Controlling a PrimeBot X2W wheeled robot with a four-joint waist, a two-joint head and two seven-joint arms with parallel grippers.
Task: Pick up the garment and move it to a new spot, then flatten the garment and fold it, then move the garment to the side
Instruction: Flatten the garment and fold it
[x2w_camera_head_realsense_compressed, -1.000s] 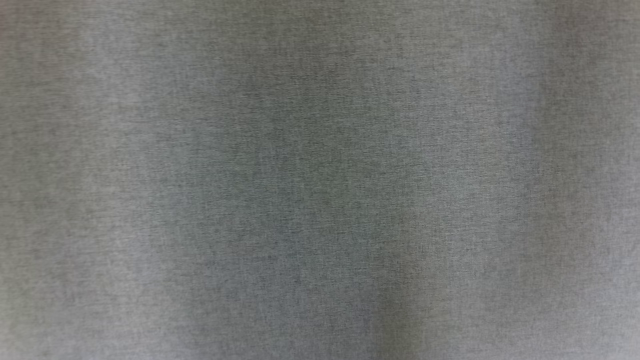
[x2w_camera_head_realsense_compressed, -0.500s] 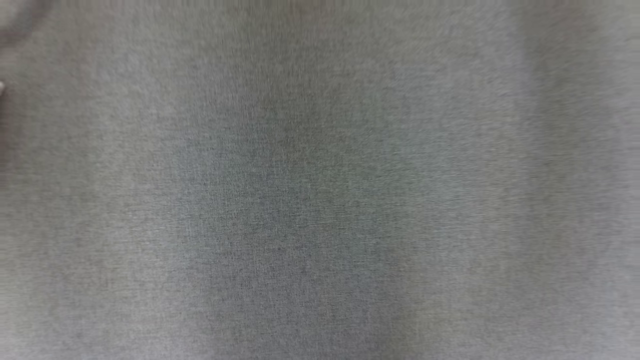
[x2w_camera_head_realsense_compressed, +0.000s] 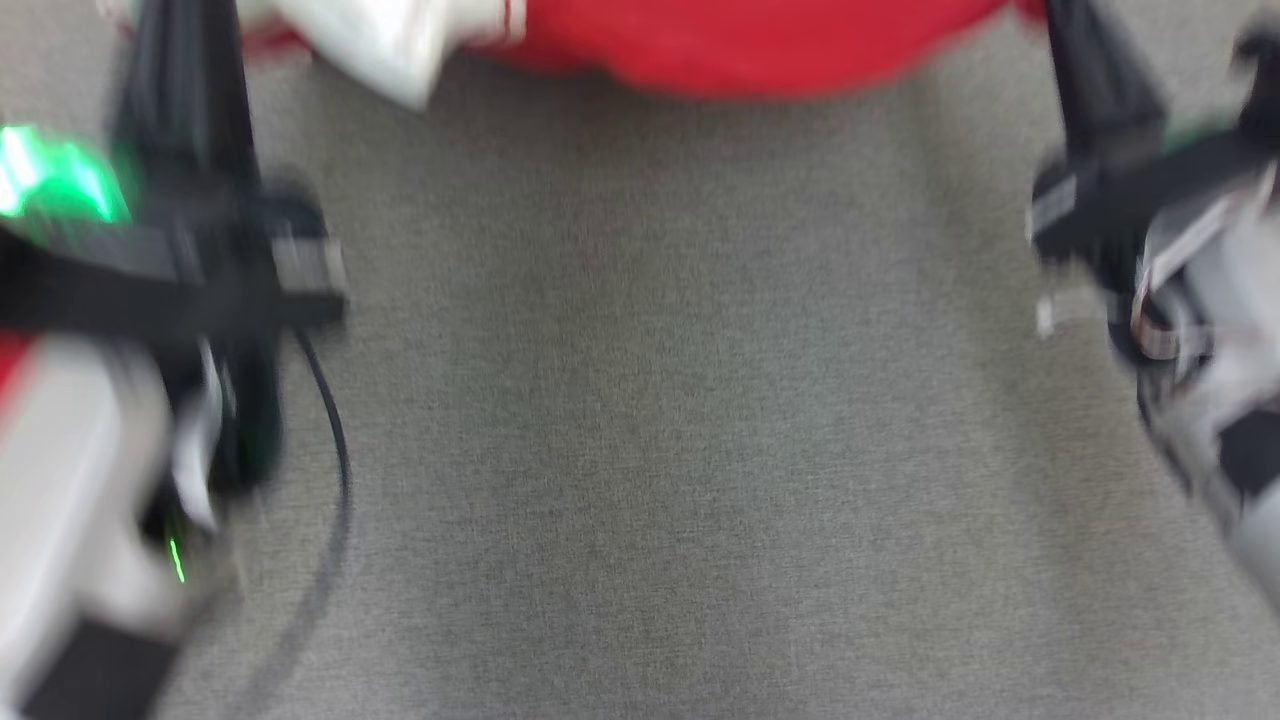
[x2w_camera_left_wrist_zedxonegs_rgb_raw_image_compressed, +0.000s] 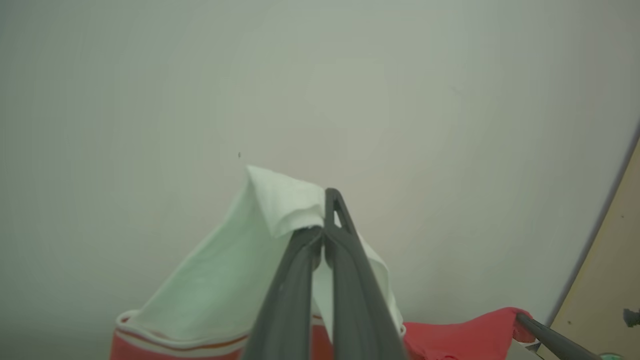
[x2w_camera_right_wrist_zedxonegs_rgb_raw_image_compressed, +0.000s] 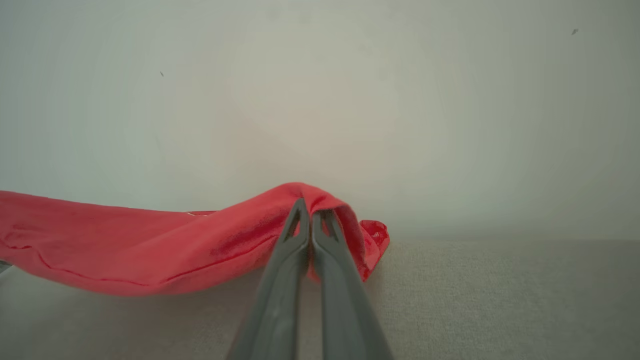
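Since a second ago the head view has changed wholesale, which reads as the arms and the garment moving and not the camera swinging. Then it held nothing but grey woven cloth surface (x2w_camera_head_realsense_compressed: 650, 400); now both arms stand over that surface, heavily blurred, with the garment (x2w_camera_head_realsense_compressed: 740, 45) strung between their fingertips at the far end.

In the left wrist view, the left gripper (x2w_camera_left_wrist_zedxonegs_rgb_raw_image_compressed: 325, 227) is clamped on a white part of the garment. A folded white corner stands up just past the fingertips, and more white cloth drapes down on both sides of the fingers to a hem with red stripes near their base. To the right of these fingers the red body of the garment runs off toward the other arm's dark finger (x2w_camera_left_wrist_zedxonegs_rgb_raw_image_compressed: 550, 335), which meets its far corner beside a beige panel (x2w_camera_left_wrist_zedxonegs_rgb_raw_image_compressed: 610, 280).

In the right wrist view, the right gripper (x2w_camera_right_wrist_zedxonegs_rgb_raw_image_compressed: 311, 215) is likewise closed on the garment. Red cloth humps over its fingertips, a small crumpled end hangs just to their right, and the long red span runs away to their left, sagging low over the grey surface. Whether it touches there I cannot tell. A pale wall (x2w_camera_right_wrist_zedxonegs_rgb_raw_image_compressed: 320, 100) lies beyond both sets of fingertips.

Near the left arm, a thin black cable (x2w_camera_head_realsense_compressed: 335, 440) curves alongside and a green light (x2w_camera_head_realsense_compressed: 50, 175) glows.
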